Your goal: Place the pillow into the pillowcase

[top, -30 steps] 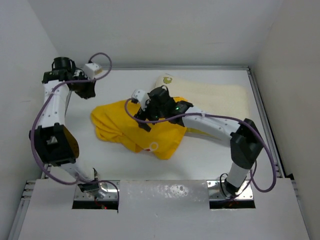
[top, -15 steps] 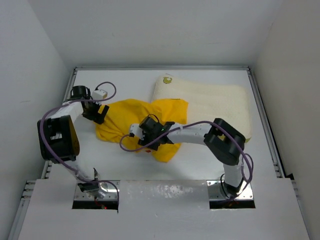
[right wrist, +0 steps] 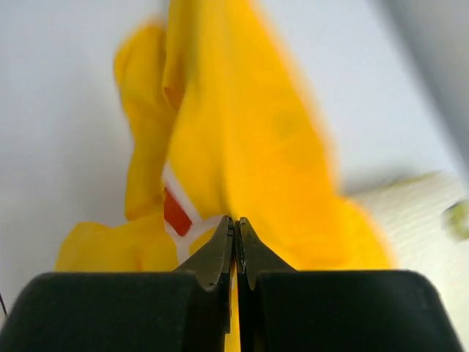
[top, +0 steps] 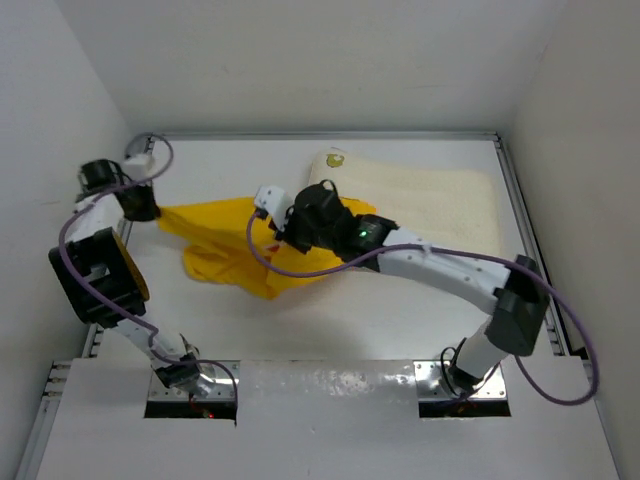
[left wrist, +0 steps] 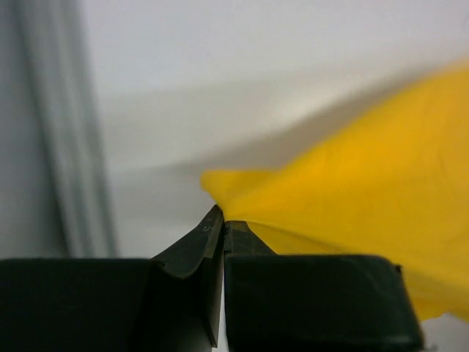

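Note:
The bright yellow pillowcase lies crumpled left of centre, pulled taut between both grippers. My left gripper is shut on its far-left corner; the left wrist view shows yellow cloth pinched at the closed tips. My right gripper is shut on the pillowcase's right part; in the right wrist view the tips pinch yellow fabric beside a red and white print. The cream-white pillow lies flat at the back right, its left end partly under the pillowcase and right arm, and shows as a white edge.
White walls enclose the table on three sides. A metal rail runs along the right edge and another along the left, close to my left gripper. Purple cables loop off both arms.
My left gripper has swung out to the far left and closed on the pillowcase corner, stretching it. My right gripper has risen and closed on the fabric.

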